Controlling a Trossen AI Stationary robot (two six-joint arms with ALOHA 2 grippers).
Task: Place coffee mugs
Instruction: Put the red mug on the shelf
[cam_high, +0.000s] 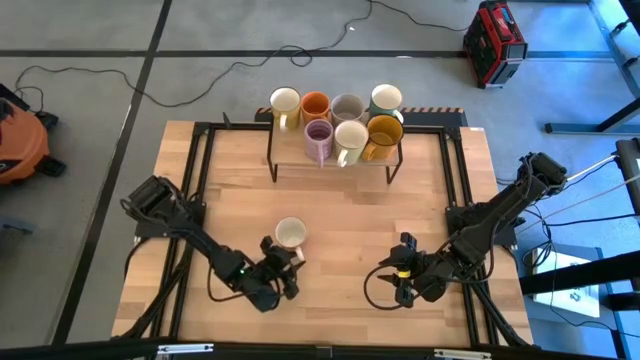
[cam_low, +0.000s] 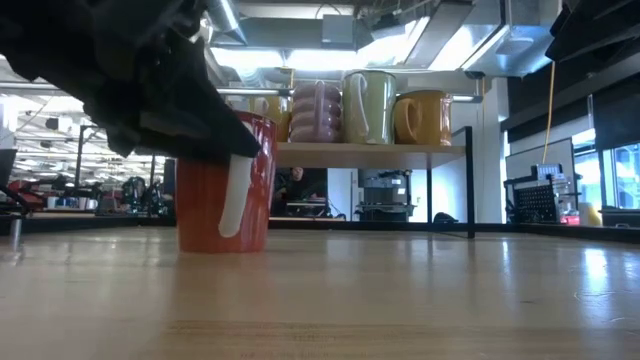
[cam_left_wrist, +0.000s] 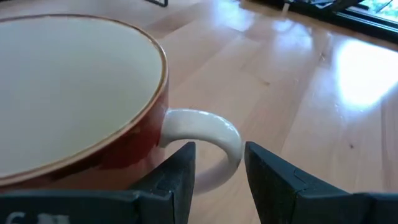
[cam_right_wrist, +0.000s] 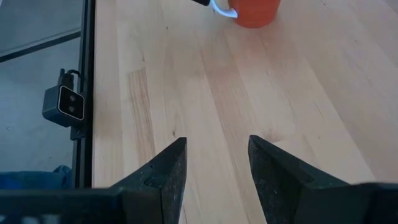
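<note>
One mug, red-orange outside and cream inside with a white handle, stands upright on its base on the wood (cam_high: 290, 234) (cam_low: 215, 200) (cam_left_wrist: 74, 93) (cam_right_wrist: 255, 12). My left gripper (cam_high: 284, 264) (cam_left_wrist: 219, 177) is open just on the near side of it, one finger on each side of the handle. Seven other mugs sit on the raised rack (cam_high: 335, 160) at the far edge: cream (cam_high: 285, 102), orange (cam_high: 315, 104), grey-beige (cam_high: 347, 106), mint (cam_high: 386, 98), lilac (cam_high: 318, 135), cream (cam_high: 350, 135) and amber (cam_high: 383, 130). My right gripper (cam_high: 400, 272) (cam_right_wrist: 217, 174) is open, high over bare wood to the mug's right. My left gripper has its two fingers (cam_left_wrist: 177, 171) on either side of the mug's white handle loop (cam_left_wrist: 214, 130), coming level from the table's near side. Whether a finger touches the handle, I cannot tell. The mug stands upright on the table.
Black frame rails run along the table's left and right sides (cam_high: 195, 200) (cam_high: 455, 190). The rack's legs (cam_low: 470, 185) stand on the far half. A small camera (cam_right_wrist: 62, 102) sits beside the table's edge. Bare wood lies between the two grippers (cam_high: 345, 250).
</note>
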